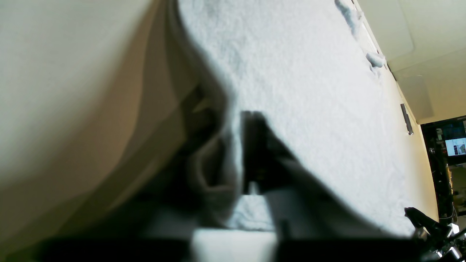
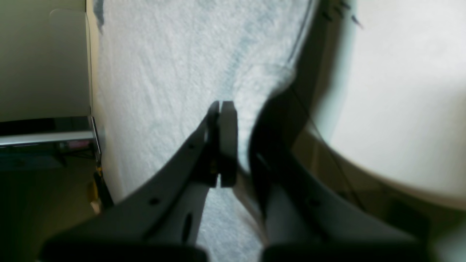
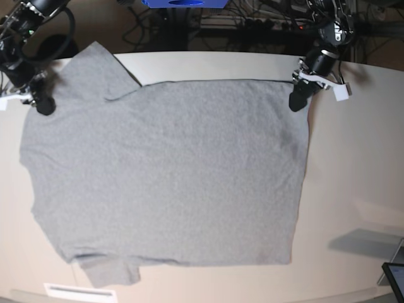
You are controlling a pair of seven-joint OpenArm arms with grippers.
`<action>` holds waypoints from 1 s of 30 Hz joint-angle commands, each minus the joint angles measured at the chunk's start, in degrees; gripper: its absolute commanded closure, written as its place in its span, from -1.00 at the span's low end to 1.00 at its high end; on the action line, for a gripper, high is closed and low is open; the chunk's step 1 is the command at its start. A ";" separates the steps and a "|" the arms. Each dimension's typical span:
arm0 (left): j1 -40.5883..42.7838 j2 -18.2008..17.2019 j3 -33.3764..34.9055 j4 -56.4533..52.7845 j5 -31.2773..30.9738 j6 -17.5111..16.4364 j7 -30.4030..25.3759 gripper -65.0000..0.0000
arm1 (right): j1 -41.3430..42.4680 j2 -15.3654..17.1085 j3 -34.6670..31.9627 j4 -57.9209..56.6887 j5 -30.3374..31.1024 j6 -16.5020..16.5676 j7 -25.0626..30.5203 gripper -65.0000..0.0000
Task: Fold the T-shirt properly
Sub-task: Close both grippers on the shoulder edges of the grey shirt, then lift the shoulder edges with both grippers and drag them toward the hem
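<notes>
The T-shirt (image 3: 170,170) is spread out with its far side held up off the counter (image 3: 353,177), plain grey side up, with no lettering or label readable on it. My left hand (image 3: 298,101) pinches its far hem corner. My right hand (image 3: 43,104) has its 2 fingers pressed together at the far sleeve's edge.

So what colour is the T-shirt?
Plain heather grey, seen best in the base view: the T-shirt is spread out, partly lifted by both grippers.

A lab: cable tangle (image 3: 252,22) behind the table (image 3: 353,164), monitor (image 1: 455,145) lit
</notes>
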 commanded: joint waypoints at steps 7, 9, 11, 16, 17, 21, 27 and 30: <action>1.58 0.46 0.19 -1.03 1.05 3.11 4.46 1.00 | -0.09 0.61 0.15 0.59 -0.06 -0.33 -0.13 1.00; 1.67 0.37 0.19 0.20 1.14 3.11 4.46 1.00 | -0.09 1.40 0.15 0.68 0.03 -0.33 -0.22 1.00; 2.81 -0.25 0.19 3.10 1.14 3.11 4.46 1.00 | -0.09 2.10 0.15 1.03 0.29 -0.33 -1.18 1.00; 4.04 -0.60 0.19 12.25 1.14 3.20 4.46 1.00 | -0.09 2.10 0.33 7.80 0.38 -0.33 -3.47 1.00; 4.04 -0.60 0.19 13.48 1.05 3.29 4.46 1.00 | 0.08 2.10 0.24 9.03 0.38 -0.33 -4.09 1.00; 4.66 -0.60 0.10 16.73 0.96 3.38 4.46 1.00 | 0.61 2.10 0.24 11.84 0.38 -0.33 -5.49 1.00; 4.40 -0.60 -0.34 21.83 0.96 3.46 4.46 1.00 | 1.93 3.60 0.15 12.55 0.38 -0.33 -5.49 1.00; 4.22 -0.51 -2.80 23.06 0.87 5.40 4.46 1.00 | 2.63 3.77 0.15 12.55 0.38 -0.33 -5.49 1.00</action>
